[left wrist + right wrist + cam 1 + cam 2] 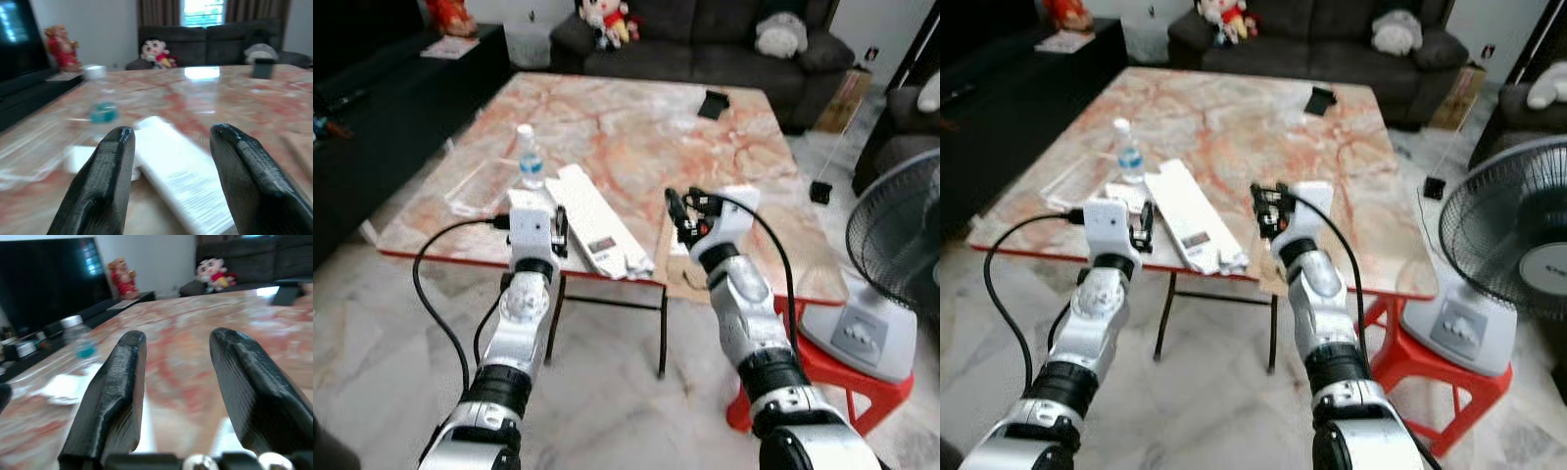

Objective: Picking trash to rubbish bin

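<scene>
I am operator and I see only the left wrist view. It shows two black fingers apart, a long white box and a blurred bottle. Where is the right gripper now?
Observer: The right gripper is raised over the near edge of the pink marble table, to the right of the long white box.
Operator: Are its fingers open?
Observer: Yes, the right wrist view shows them apart, with nothing between.
Operator: Is something beside the table on that side?
Observer: A grey standing fan stands right of the table, and a red plastic stool is under that corner.
Operator: What lies by the clear bottle with the blue label?
Observer: A clear plastic wrapper, to its left.
</scene>
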